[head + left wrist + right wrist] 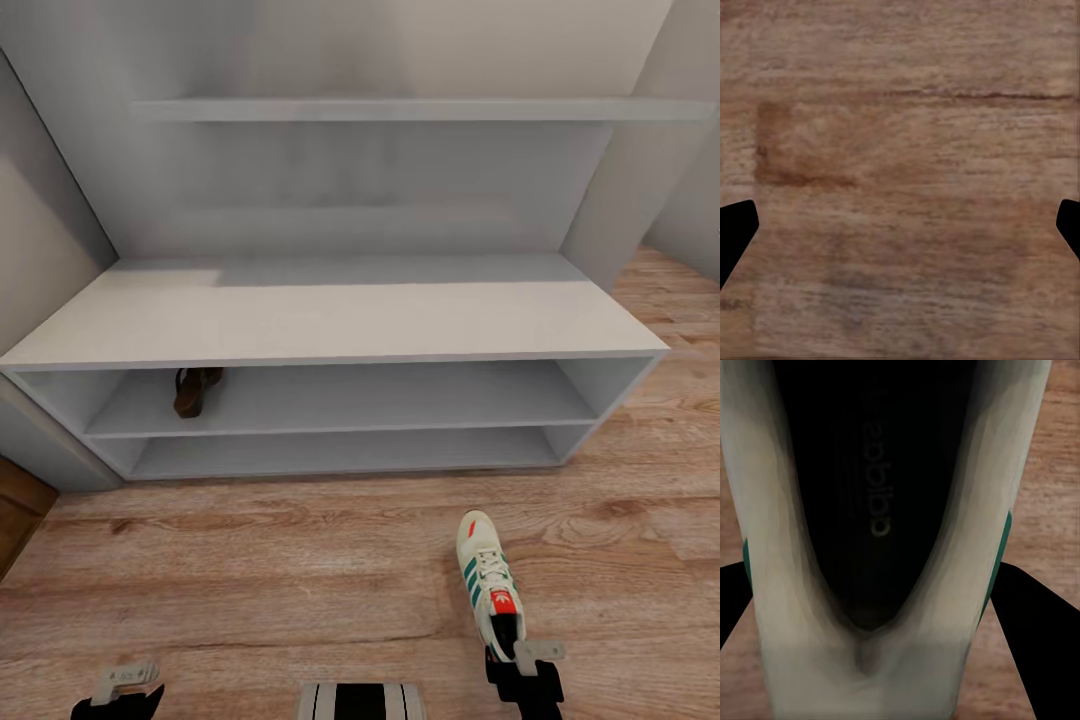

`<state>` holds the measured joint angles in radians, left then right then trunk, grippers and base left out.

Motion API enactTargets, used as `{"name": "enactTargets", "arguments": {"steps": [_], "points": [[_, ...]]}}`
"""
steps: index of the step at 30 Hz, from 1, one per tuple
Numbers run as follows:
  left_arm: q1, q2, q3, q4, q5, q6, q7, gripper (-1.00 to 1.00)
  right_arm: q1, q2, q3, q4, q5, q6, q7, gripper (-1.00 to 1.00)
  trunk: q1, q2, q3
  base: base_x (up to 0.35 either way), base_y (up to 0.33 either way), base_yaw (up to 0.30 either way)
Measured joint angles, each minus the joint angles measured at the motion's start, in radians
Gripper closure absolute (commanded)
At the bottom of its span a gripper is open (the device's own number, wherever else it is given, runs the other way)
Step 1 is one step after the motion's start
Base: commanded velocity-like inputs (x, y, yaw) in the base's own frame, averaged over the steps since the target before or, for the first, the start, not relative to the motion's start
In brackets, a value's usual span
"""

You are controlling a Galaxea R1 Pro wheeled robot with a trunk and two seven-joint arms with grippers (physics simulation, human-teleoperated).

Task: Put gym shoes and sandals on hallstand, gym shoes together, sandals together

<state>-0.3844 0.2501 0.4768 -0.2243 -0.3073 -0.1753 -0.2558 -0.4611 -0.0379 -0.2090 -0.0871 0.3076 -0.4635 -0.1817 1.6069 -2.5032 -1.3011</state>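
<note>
One gym shoe, white with green stripes and a red tongue tab, lies toe toward the hallstand over the corridor floor at the lower right. My right gripper is shut on its heel. In the right wrist view the gym shoe's dark inside sits between the right gripper's black fingers. A dark brown sandal stands on the hallstand's upper shelf tier, at its left end. My left gripper hangs open over bare floor, its fingertips wide apart.
The hallstand's two tiers and its top run the width of the view, with a long floating shelf on the wall above. Grey walls close in at both ends. A brown wooden panel stands at the far left. My base shows at the bottom edge.
</note>
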Motion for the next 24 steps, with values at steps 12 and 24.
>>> {"name": "enactTargets", "arguments": {"steps": [12, 24], "points": [[0.0, 0.003, 0.007, 0.001, 0.0, -0.005, 0.003, -1.0, -0.002, 0.054, 0.003, -0.207, 0.0, 0.159, -0.001, 1.0, 0.0, 0.0, 0.0, -0.109, 0.206, 0.0], [0.0, 0.003, 0.007, -0.006, 0.0, -0.007, 0.003, -1.0, -0.002, 0.168, 0.001, -0.519, -0.001, 0.494, -0.007, 1.0, 0.0, 0.0, 0.0, -0.248, 0.236, 0.0]]}}
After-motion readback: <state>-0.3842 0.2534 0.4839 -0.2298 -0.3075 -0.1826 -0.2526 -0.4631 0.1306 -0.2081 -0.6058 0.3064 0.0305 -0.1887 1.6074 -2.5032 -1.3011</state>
